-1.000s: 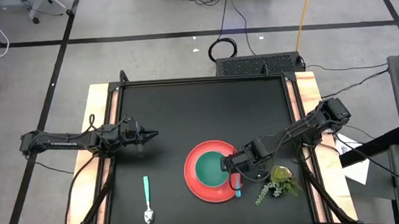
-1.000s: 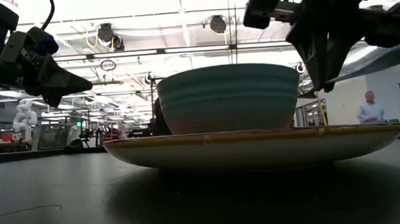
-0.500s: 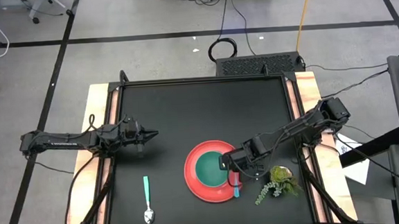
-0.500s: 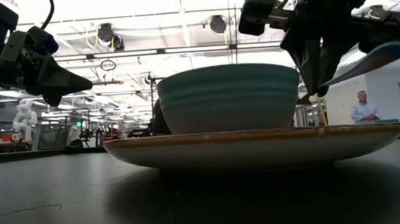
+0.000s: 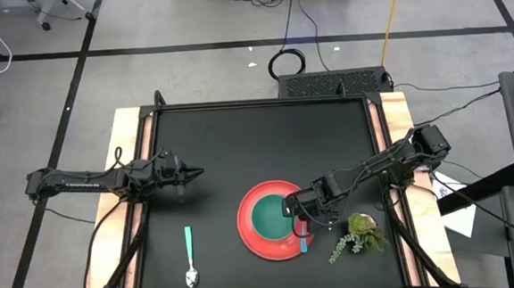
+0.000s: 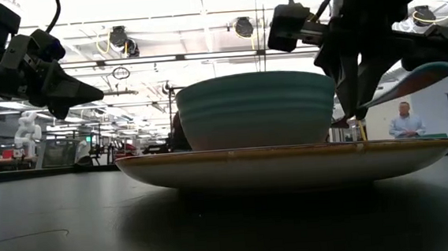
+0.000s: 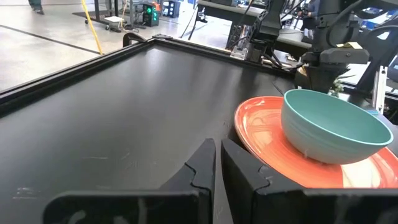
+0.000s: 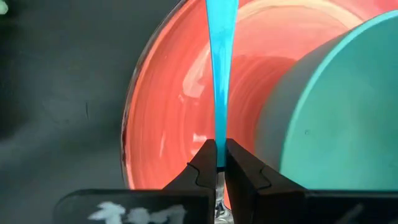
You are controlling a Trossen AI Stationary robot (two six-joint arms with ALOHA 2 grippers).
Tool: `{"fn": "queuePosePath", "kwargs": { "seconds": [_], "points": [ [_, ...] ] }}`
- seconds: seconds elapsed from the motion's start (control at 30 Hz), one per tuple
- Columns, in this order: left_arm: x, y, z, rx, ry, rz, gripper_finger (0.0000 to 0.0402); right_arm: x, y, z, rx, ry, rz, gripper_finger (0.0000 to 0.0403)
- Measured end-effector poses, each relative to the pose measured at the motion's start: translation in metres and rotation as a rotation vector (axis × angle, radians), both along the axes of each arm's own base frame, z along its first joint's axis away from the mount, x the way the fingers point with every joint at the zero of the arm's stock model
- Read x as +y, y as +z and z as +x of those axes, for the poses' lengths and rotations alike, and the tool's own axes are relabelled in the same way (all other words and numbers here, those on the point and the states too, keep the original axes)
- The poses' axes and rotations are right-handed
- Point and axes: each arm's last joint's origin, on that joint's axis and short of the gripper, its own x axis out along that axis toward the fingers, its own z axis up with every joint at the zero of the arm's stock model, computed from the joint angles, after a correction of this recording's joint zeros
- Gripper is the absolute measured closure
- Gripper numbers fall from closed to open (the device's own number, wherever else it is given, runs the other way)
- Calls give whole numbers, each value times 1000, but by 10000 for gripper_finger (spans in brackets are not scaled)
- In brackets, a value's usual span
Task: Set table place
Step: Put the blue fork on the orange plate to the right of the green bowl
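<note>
A round red plate [image 5: 252, 240] lies on the black table [image 5: 239, 136], midway between left and right near the front, and a green bowl [image 5: 269, 216] stands on it. My right gripper [image 5: 299, 220] hovers over the plate's right part beside the bowl, shut on a teal-handled fork [image 5: 302, 239]; the gripper hides the fork's head. A teal-handled spoon [image 5: 190, 255] lies flat on the table left of the plate. My left gripper [image 5: 196, 174] is shut and empty, held above the table at its left side. My right gripper pinches the fork's teal handle [image 8: 217, 146] between its two fingertips, at the handle's narrow end. The fingers [image 6: 349, 101] point down from above. The handle [image 6: 411, 81] slants up and out from them toward the table's near edge, above the plate [image 8: 168, 112].
A leafy green plant sprig [image 5: 356, 233] lies on the table just right of the plate, near the right wooden strip. The bowl [image 8: 336, 93] stands close beside the right gripper. People and equipment show in the room beyond the table.
My right gripper has shifted slightly toward the table's left, closer to the bowl, still shut on the fork. The handle's free end has dipped a little lower in the low view.
</note>
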Motion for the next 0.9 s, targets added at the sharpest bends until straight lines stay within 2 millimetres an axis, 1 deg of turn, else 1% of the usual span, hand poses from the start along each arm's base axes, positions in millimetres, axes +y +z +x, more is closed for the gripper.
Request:
{"fn": "queuePosePath", "kwargs": {
  "seconds": [0.33, 0.63, 0.9],
  "points": [
    [0, 0, 0, 0, 0, 0, 371, -4, 0, 2, -10, -12, 26, 397],
    [0, 0, 0, 0, 0, 0, 371, -7, -18, -6, 16, -17, 20, 397],
    [0, 0, 0, 0, 0, 0, 371, -7, -19, -7, 13, -20, 22, 397]
  ]
}}
